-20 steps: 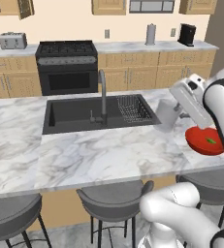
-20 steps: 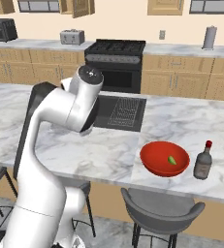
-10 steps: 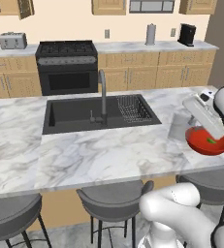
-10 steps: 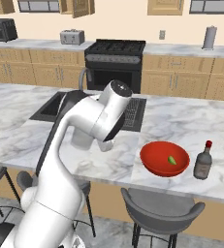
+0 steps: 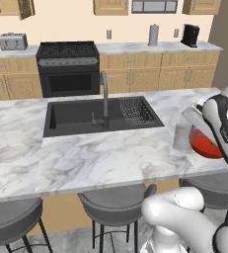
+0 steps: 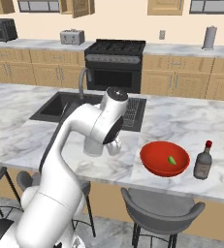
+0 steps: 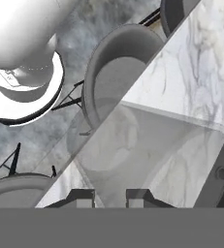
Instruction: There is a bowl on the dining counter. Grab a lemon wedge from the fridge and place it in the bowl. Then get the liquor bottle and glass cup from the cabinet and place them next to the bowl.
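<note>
Placement of the glass cup (image 5: 181, 137) is the step in hand, with the lemon wedge (image 6: 172, 160) already in the red bowl (image 6: 158, 162) and the liquor bottle (image 6: 203, 161) standing just right of it on the dining counter (image 6: 26, 133). The gripper (image 7: 109, 195) is pinched on the tumbler's wall, which spreads translucent ahead of the fingertips in the hand view. In the left base view the cup hangs just left of the bowl, near the counter's near edge. Its long axis looks roughly upright, mouth up, though the tilt is hard to judge. Done well, I think: lower it straight, keep it level, set it clear of the bowl's rim and back from the edge before letting go.
</note>
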You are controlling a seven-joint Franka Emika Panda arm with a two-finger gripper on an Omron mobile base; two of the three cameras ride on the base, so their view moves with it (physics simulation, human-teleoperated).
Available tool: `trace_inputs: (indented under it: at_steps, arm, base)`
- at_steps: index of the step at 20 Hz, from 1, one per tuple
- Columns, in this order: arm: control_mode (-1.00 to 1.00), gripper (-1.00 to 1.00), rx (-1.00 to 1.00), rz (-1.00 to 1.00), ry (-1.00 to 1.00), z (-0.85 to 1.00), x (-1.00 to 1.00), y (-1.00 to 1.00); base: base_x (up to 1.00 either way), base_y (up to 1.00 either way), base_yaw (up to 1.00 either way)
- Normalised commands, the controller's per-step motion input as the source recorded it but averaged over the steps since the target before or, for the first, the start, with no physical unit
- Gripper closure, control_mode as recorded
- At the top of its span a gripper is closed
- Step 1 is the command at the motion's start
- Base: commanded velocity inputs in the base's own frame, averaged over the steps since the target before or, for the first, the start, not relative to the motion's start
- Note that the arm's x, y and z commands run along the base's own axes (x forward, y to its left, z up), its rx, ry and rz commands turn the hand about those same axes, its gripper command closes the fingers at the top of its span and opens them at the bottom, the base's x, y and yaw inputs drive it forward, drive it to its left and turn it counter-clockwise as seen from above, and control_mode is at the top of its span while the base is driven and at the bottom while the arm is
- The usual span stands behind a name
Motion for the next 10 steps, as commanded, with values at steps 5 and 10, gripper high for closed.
trace_inputs:
  at_steps: [5,10]
  arm:
    - [-1.00,1.00,-0.20,-0.11,0.02,-0.46,0.35,-0.05]
    - [-1.00,1.00,-0.17,-0.05,0.00,-0.47,0.38,-0.17]
  base:
    - [0.00,0.00,0.00]
    - [0.00,0.00,0.00]
